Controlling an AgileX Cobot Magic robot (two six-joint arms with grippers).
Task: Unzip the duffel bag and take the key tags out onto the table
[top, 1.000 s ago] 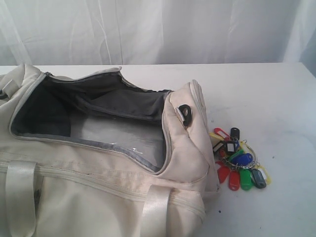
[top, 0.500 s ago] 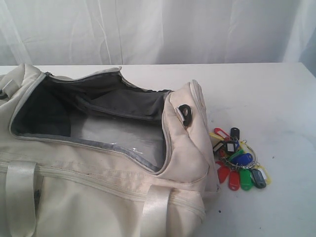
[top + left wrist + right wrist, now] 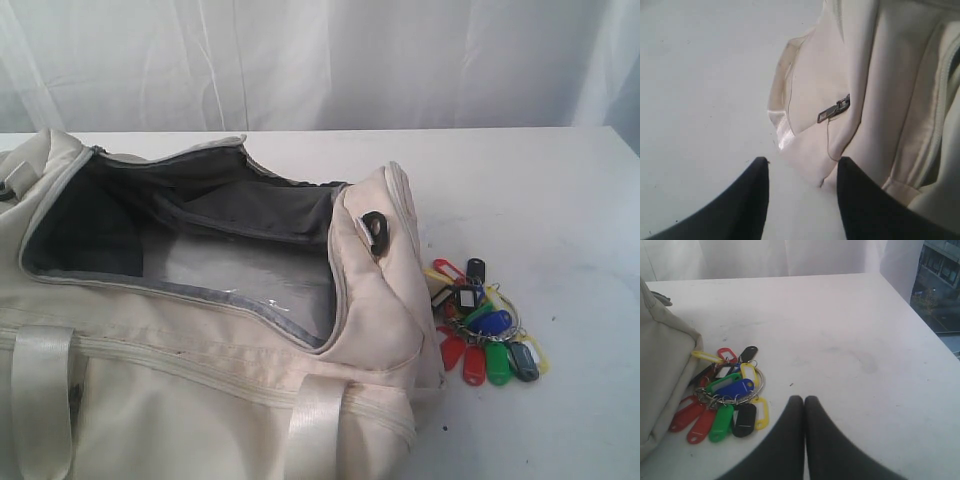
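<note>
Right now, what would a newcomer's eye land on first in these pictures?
The bright key tags, red, green, blue, yellow and black, lying on the white table beside the bag's right end in the exterior view. Then the big cream bag itself, filling the left of that view, unzipped and gaping onto its grey lining.
</note>
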